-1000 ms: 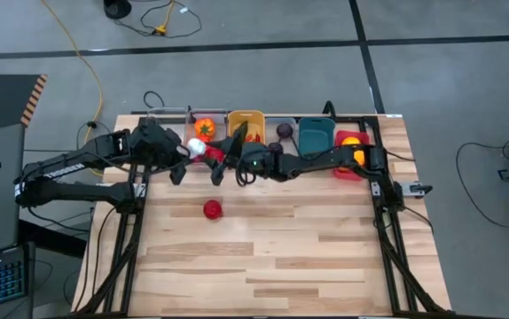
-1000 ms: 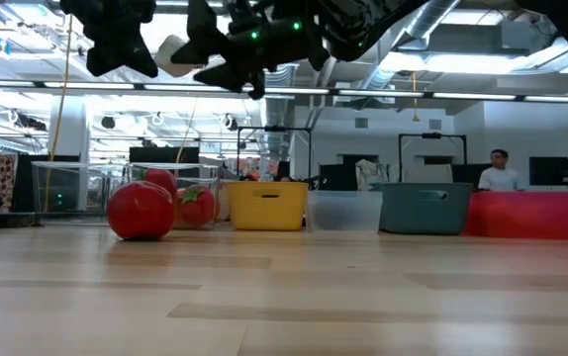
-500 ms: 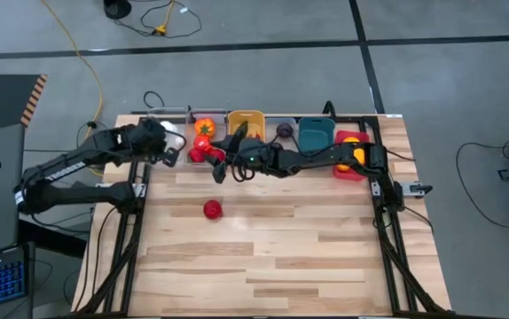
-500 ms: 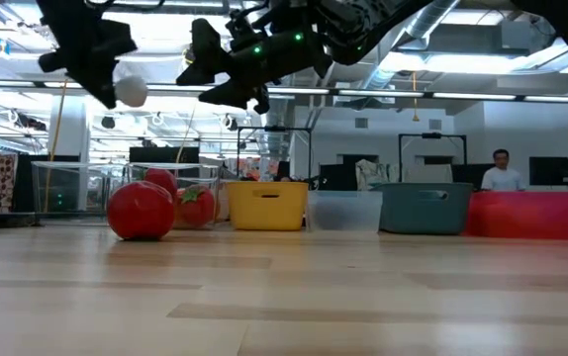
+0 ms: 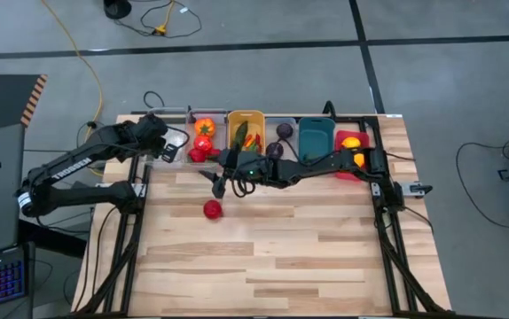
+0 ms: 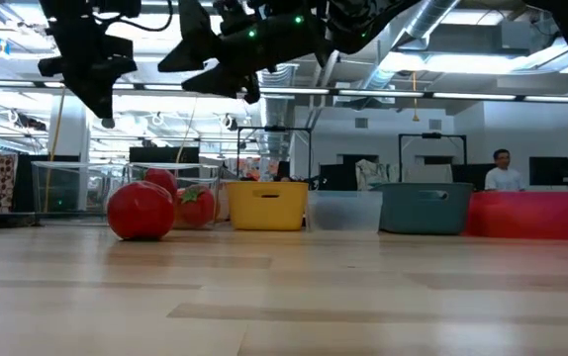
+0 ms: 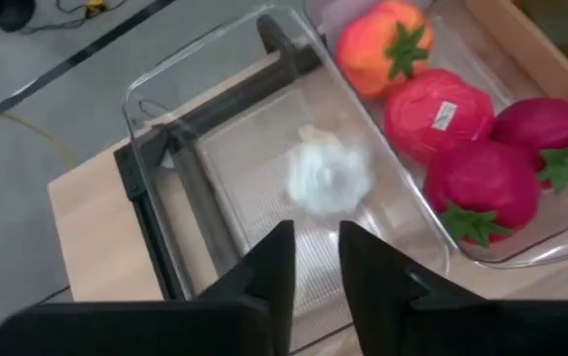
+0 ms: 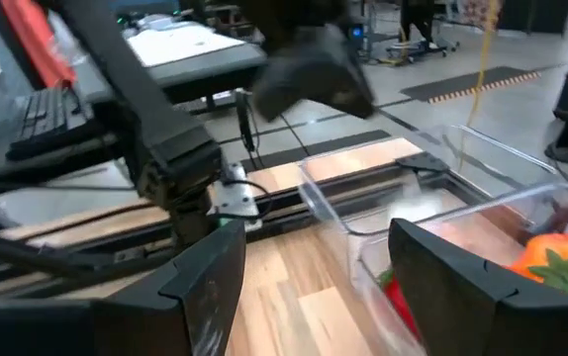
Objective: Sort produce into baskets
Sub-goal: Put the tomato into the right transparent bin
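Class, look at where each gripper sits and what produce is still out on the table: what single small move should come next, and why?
Probably the right gripper should drop toward the red tomato, the only piece loose on the wooden table. It hovers open just beyond it, empty. The left gripper sits above the leftmost clear bin, where the white garlic already lies.

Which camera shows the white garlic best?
The left wrist view: the white garlic lies in the clear basket, just beyond the left gripper. From above, that arm mostly covers that basket; the right wrist view shows it only as a white blur, and the low view doesn't show it.
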